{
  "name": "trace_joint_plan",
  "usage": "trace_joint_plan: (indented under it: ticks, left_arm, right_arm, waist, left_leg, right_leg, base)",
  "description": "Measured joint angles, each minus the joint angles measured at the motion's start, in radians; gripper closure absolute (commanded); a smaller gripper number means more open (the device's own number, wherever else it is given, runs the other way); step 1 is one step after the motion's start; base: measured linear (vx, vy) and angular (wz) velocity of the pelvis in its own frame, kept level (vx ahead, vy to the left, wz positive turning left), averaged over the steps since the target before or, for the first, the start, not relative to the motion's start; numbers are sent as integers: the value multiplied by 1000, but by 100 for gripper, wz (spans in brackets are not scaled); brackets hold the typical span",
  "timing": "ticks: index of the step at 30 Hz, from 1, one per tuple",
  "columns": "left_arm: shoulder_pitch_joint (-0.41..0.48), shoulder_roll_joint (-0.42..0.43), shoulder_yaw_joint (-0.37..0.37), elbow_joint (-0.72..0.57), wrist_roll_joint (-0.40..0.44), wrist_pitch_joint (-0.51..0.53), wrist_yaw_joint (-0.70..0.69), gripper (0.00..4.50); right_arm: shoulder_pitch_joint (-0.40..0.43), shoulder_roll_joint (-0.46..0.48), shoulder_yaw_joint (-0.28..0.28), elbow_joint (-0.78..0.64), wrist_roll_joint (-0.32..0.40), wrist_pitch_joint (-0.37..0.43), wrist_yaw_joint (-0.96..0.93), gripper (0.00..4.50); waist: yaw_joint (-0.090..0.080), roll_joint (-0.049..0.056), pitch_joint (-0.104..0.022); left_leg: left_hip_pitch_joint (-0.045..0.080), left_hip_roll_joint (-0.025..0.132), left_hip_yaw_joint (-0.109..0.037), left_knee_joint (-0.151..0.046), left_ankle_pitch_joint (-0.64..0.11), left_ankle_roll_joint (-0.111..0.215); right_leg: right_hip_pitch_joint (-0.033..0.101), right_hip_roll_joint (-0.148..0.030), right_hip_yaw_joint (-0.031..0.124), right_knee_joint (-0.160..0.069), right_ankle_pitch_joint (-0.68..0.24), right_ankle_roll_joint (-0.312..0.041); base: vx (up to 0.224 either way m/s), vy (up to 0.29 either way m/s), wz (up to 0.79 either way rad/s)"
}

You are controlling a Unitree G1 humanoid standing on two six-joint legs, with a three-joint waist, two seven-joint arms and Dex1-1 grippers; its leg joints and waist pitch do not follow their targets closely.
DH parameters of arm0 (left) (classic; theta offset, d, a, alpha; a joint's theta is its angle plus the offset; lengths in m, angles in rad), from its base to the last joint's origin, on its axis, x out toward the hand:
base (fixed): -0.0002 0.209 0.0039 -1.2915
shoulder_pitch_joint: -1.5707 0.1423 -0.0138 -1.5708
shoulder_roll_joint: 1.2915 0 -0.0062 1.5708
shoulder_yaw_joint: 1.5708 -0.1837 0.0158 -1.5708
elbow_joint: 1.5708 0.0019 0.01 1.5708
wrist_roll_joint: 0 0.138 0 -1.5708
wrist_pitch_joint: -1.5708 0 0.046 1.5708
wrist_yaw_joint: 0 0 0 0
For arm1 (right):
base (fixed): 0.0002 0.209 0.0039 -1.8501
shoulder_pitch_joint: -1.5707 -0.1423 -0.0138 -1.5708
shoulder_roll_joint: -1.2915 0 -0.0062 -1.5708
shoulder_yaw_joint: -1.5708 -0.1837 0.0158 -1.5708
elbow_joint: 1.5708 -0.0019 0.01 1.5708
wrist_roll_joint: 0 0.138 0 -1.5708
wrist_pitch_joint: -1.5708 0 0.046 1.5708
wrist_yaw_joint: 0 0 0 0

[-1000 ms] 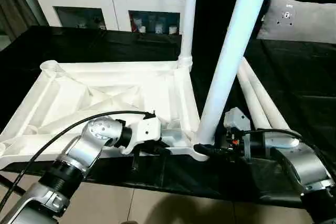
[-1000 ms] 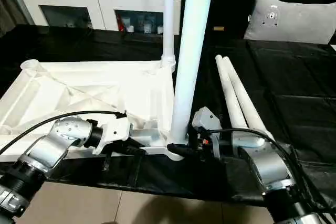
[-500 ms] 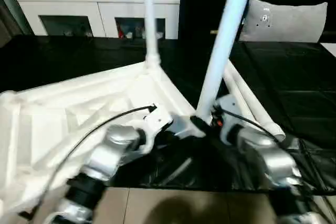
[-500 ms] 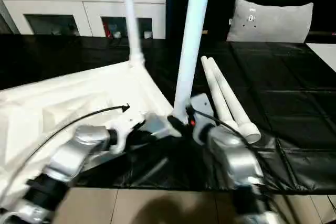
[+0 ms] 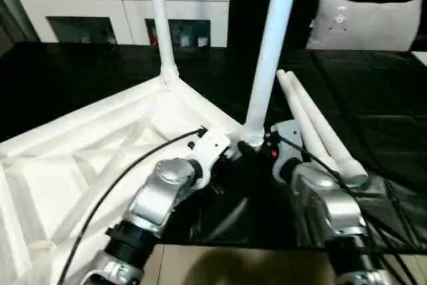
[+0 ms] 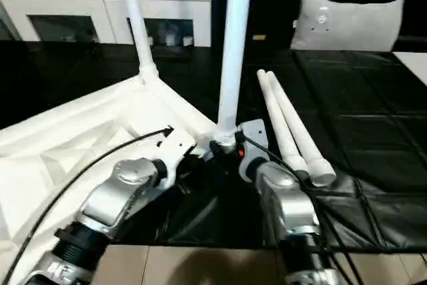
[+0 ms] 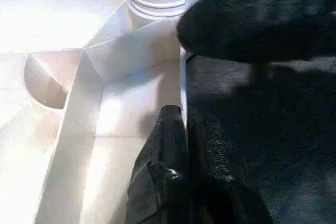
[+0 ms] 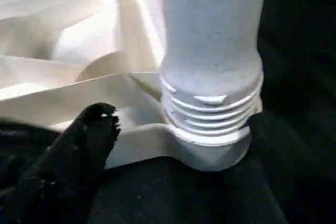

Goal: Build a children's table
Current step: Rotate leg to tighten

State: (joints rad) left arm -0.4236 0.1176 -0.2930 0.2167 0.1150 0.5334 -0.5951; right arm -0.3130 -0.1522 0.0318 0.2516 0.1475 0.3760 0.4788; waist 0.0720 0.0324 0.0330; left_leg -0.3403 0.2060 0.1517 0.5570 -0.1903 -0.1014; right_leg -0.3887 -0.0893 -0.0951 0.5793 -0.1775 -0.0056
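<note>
White plastic tabletop (image 5: 100,158) upside down on the black-covered table (image 5: 67,78), two legs standing in its corner sockets.

Its ribbed underside faces up; the far leg (image 5: 159,25) stands in the back corner socket, and the near leg (image 5: 267,51) stands upright in the front corner socket, its threaded end (image 8: 210,114) partly seated with several ridges showing above the socket. The left gripper (image 7: 181,145) has its black fingers pinched together on the tabletop's thin rim just beside that socket. The right gripper (image 5: 257,148) sits at the base of the near leg; one black fingertip (image 8: 94,129) rests against the tabletop edge beside the thread, and its fingers stand apart. Two spare legs (image 5: 313,125) lie side by side on the black cover to the right. Behind are a white cabinet (image 5: 120,11) and a grey pillow (image 5: 363,21).
</note>
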Motion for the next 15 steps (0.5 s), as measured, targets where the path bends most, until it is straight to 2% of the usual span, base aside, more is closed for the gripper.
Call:
trace_joint_plan:
  ticks: [3, 5, 11, 15]
  left_arm:
    - [-13, 37, -25, 0, -1, -40, -50, 450]
    - [-12, 77, -33, 2, -11, -79, -96, 450]
    - [-10, 200, -66, 17, -25, -193, -263, 450]
    - [-11, 277, -95, 32, -34, -296, -385, 450]
  right_arm:
    - [5, -71, 0, -13, 15, -32, 96, 5]
    - [11, -143, -1, -25, 20, -53, 173, 5]
    - [18, -286, 28, -53, 20, -102, 359, 5]
    - [16, -330, 63, -57, 27, -132, 468, 5]
  waist:
    - [18, 4, -2]
    - [18, 4, -2]
    - [19, 3, -1]
    - [22, 3, -1]
  left_leg:
    - [-13, 0, 1, 2, 4, 6]
    - [-18, 1, 1, 8, 1, 9]
    - [-14, 1, 1, 12, 1, 9]
    - [-10, 0, 2, 13, -2, 3]
  right_leg:
    - [-13, 0, 0, 2, 0, -1]
    - [-16, 0, 0, 5, -1, -2]
    - [-13, -1, 1, 9, -1, -3]
    - [-9, -2, 2, 12, -2, -1]
  base:
    - [0, 0, 0]
    - [0, 0, 0]
    - [0, 0, 0]
    - [0, 0, 0]
